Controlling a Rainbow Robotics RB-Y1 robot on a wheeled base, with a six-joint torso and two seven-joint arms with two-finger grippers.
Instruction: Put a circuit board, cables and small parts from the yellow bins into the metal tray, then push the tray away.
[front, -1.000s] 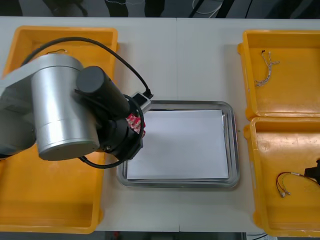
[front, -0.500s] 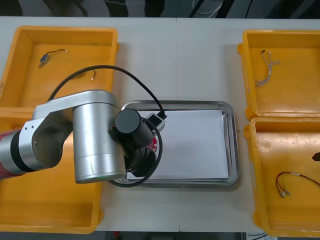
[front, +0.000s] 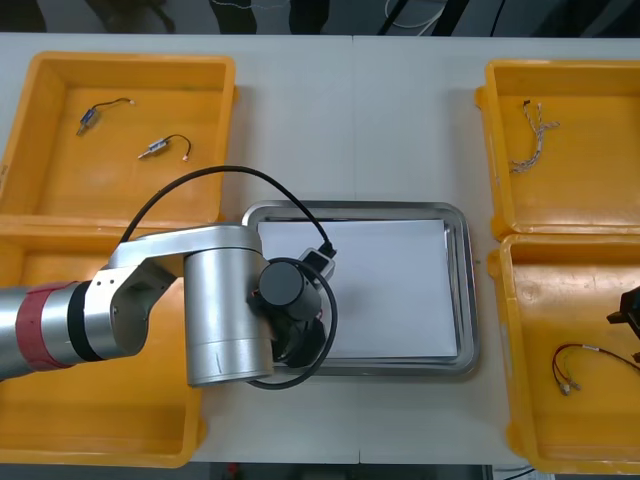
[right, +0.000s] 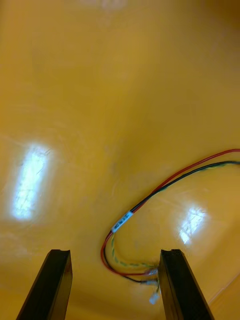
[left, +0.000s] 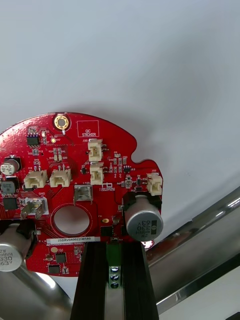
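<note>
The left gripper (left: 114, 247) is clenched on the near edge of a round red circuit board (left: 75, 185), its black fingers pinching the green terminal block there. The board sits low over the white inside of the metal tray (front: 462, 300), close to the shiny rim at the tray's 8 o'clock corner. In the front view the left arm (front: 220, 320) reaches in from 9 o'clock and covers that corner and the board, and its black hose (front: 230, 172) loops over the table toward 12 o'clock. The right gripper (right: 115, 255) is released, with its fingers standing apart above the floor of the near right yellow bin (front: 520, 400). A red and black cable (right: 165, 187) curls between the fingers, touching neither, and in the front view this gripper sits at the table's 3 o'clock edge. The far right yellow bin (front: 490, 150) holds a twisted blue and white cable (front: 530, 135). The far left yellow bin (front: 130, 65) holds 2 small metal parts (front: 160, 148) with short leads, lying apart from each other. The light table (front: 350, 120) runs to a dark floor at 12 o'clock.
</note>
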